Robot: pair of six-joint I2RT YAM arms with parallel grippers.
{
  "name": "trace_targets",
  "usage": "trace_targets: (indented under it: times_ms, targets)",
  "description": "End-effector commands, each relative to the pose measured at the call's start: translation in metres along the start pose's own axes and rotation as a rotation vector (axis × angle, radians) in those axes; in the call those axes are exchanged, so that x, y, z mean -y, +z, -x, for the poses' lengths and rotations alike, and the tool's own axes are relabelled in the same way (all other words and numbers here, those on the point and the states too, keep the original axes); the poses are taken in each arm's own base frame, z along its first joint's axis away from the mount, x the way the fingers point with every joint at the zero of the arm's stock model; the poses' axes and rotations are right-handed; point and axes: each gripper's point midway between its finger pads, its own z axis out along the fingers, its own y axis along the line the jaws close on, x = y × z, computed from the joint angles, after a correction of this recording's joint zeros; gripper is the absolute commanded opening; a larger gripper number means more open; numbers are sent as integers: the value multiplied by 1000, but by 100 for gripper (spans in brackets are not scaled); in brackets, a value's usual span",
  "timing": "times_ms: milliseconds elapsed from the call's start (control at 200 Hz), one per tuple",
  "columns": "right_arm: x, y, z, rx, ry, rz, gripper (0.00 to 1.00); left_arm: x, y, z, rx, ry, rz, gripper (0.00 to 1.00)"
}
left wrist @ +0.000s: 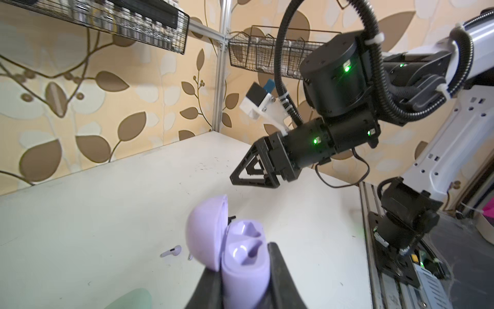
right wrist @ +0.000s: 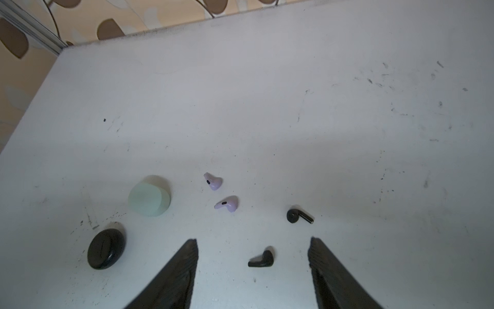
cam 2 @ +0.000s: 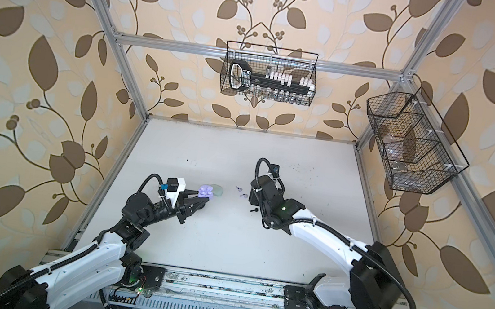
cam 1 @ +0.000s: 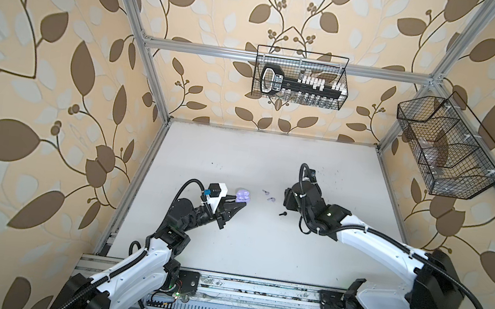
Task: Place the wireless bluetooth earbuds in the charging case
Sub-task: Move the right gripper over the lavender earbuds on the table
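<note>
**Lilac earbuds loose on the table, their case held open**

The two lilac earbuds (right wrist: 226,203) lie on their sides on the white table (cam 1: 239,160), close together but not touching. In both top views they sit just below the middle of the frame, between the two grippers. The lilac case (left wrist: 240,254) is just to their left there, with its lid swung open and both wells showing. The left gripper (left wrist: 244,275) pinches the case by its lower half, one jaw pressed on each side.

Two black earbuds (right wrist: 261,259) lie apart on the table near the lilac pair. In the right wrist view one of them shows between the fingers of the right gripper (right wrist: 252,242), whose jaws stand spread wide.

A closed mint case (right wrist: 149,195) rests near the lilac earbuds, and in a top view it shows just beyond the lilac case. A closed black case (right wrist: 106,248) lies near the mint one, apart from it
</note>
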Motion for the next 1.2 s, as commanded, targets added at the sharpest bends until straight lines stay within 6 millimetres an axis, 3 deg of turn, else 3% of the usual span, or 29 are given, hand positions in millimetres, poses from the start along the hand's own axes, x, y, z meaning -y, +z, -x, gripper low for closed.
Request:
trace_targets:
  times_ms: [0,220,330,780,1195]
  targets:
    - [-3,18,-14,-114,-79,-41,66,0,-6,28,112,4,6,0]
    - [-35,73,-39,-275,-140,-33,57,-4,-8,25,90,13,41,0]
    - [-47,87,-49,-299,-159,-31,55,-2,-12,26,99,22,43,0]
    - [-12,107,-92,-358,-185,-138,47,1,-14,26,101,30,40,0]
    - [17,117,-88,-361,-170,-208,45,0,-15,26,99,32,48,0]
